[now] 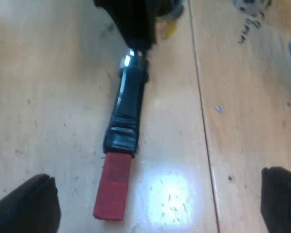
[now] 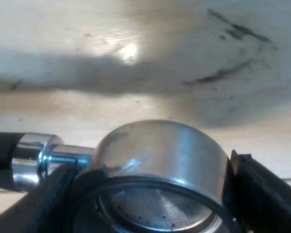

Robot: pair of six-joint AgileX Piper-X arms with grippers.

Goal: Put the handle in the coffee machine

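Note:
The metal holder's dark handle (image 1: 128,109) lies over the wooden table, its red end (image 1: 112,187) pointing toward my left gripper (image 1: 159,196). That gripper is open, its two black fingers (image 1: 26,204) spread wide on either side of the red end without touching it. At the handle's far, metal end a dark gripper (image 1: 131,22) of the other arm sits over the holder. In the right wrist view the holder's round steel basket (image 2: 157,160) sits between the fingers (image 2: 254,189) of my right gripper (image 2: 153,191), which is shut on it; the chrome neck (image 2: 43,158) leads off to the handle.
A light wooden tabletop (image 1: 48,97) with a seam line (image 1: 200,97) lies under the holder. Small dark marks and a screw head (image 1: 218,108) dot the wood. A pale surface with dark scuffs (image 2: 223,73) lies beyond the basket.

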